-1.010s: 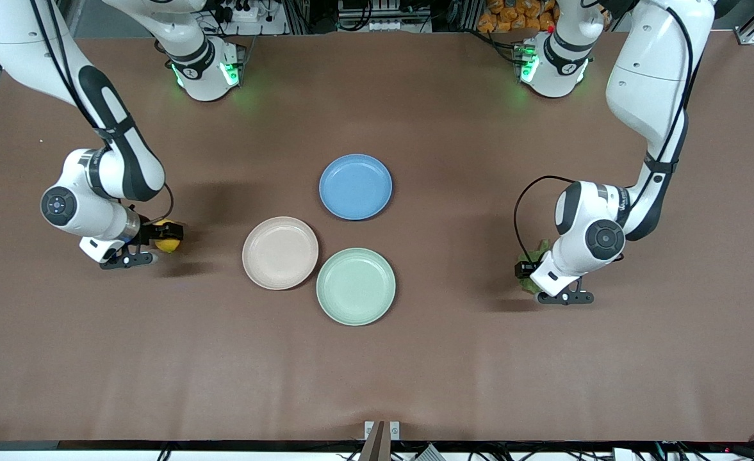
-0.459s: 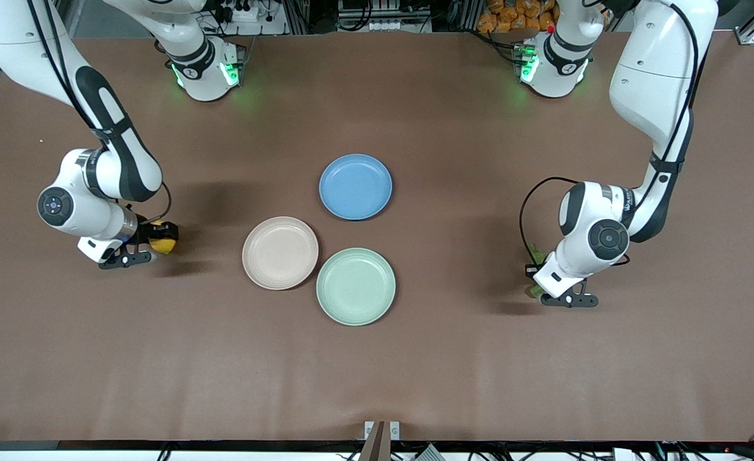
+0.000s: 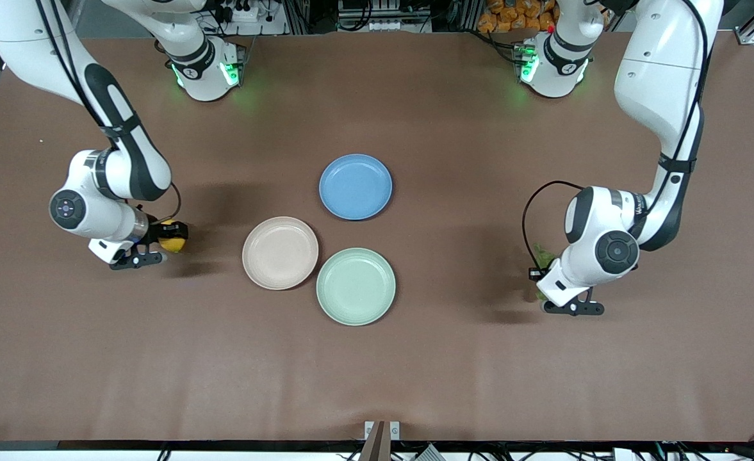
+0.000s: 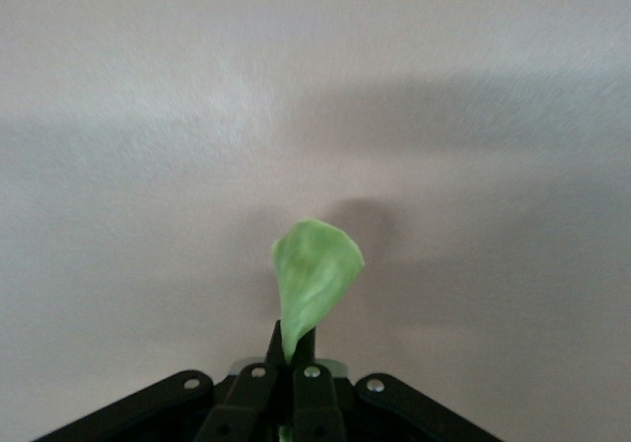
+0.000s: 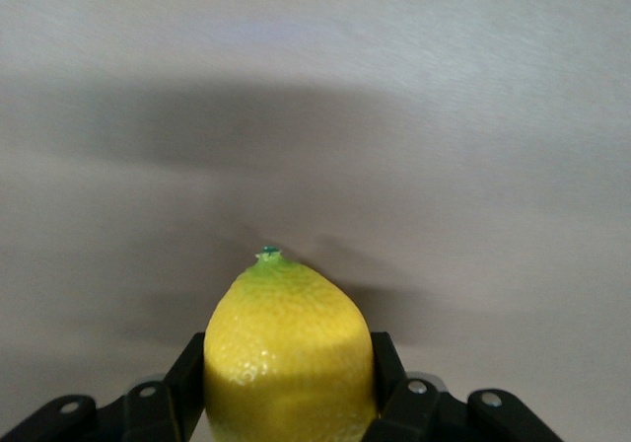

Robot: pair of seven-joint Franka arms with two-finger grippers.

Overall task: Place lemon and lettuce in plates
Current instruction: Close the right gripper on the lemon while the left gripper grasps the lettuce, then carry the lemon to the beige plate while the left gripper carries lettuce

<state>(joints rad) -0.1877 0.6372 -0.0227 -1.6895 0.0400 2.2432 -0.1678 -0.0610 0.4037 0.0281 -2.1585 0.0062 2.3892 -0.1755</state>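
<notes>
My right gripper (image 3: 170, 243) is shut on the yellow lemon (image 3: 173, 244) and holds it just above the table toward the right arm's end, beside the beige-pink plate (image 3: 280, 253). In the right wrist view the lemon (image 5: 288, 348) fills the space between the fingers (image 5: 386, 368). My left gripper (image 3: 540, 276) is shut on the green lettuce (image 3: 544, 257) above the table toward the left arm's end, apart from the mint green plate (image 3: 355, 286). In the left wrist view the lettuce leaf (image 4: 314, 274) sticks out of the shut gripper (image 4: 294, 348). Both plates hold nothing.
A blue plate (image 3: 355, 186) of the same size lies farther from the front camera than the other two, close to both. Brown table cloth (image 3: 377, 371) spreads all around. The two arm bases stand at the table's back edge.
My left gripper has drifted with the lettuce a little away from the plates. My right gripper with the lemon has shifted slightly, now a bit closer to the beige-pink plate.
</notes>
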